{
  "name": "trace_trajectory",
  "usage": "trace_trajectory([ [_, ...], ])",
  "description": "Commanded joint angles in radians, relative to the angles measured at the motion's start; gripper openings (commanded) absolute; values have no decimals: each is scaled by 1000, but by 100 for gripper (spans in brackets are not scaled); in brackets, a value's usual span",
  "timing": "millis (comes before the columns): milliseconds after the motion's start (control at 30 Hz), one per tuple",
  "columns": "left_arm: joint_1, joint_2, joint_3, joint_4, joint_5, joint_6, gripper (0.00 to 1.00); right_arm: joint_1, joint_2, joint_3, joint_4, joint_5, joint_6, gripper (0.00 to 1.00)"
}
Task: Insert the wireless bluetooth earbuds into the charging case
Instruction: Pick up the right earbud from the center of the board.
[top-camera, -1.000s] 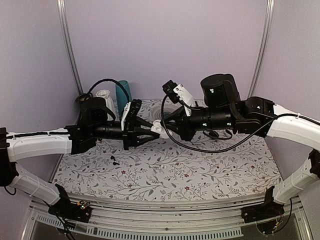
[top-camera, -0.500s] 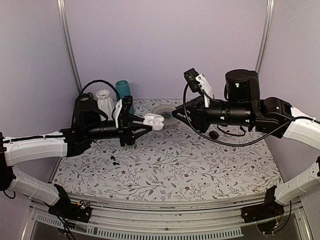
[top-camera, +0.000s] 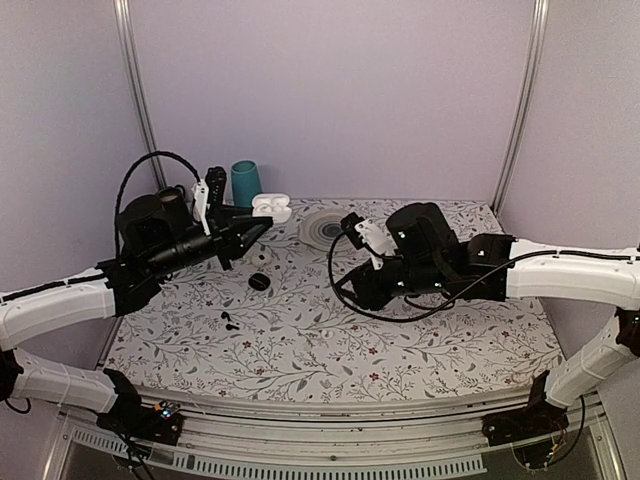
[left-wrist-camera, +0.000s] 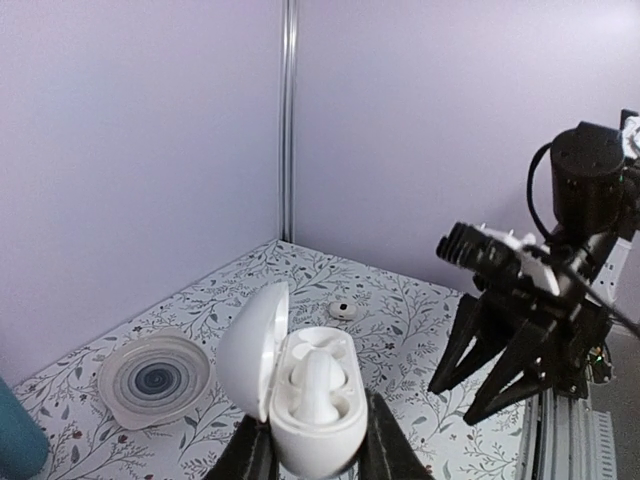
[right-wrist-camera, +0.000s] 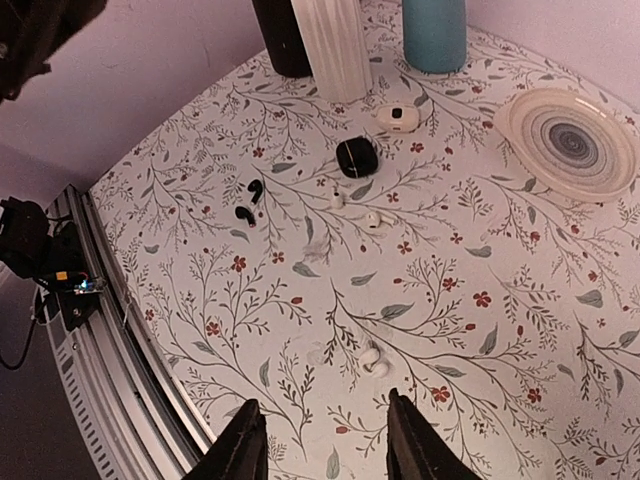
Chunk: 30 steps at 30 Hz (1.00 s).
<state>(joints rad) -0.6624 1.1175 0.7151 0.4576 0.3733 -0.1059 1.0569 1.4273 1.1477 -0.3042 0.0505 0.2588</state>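
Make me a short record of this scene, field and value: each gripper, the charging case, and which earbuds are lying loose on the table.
left gripper: shut on the white charging case, held above the table
case lid: open
inside case: a white bud appears seated
right gripper: open, empty, above the floral mat
loose on mat: two black earbuds, white earbuds
also on mat: black case, closed

A teal cup (top-camera: 245, 183) stands near a swirl-patterned dish (top-camera: 322, 228).
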Motion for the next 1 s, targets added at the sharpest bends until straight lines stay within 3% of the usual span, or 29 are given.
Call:
trace_trajectory([
  [0,25,-37,-16,6,-32,-26,0,-4,79,-44,82,-31,44,40],
  [200,34,-50,-11,-12,-24,-28,0,-5,223,-47,124,-117,20,40],
  [500,40,-57,-6,-36,-9,-32,0,-6,453,94,63,-225,-31,39],
  [967,40,-61,-10,-42,-15,-45,0,-54,550,145,19,-314,-36,36],
])
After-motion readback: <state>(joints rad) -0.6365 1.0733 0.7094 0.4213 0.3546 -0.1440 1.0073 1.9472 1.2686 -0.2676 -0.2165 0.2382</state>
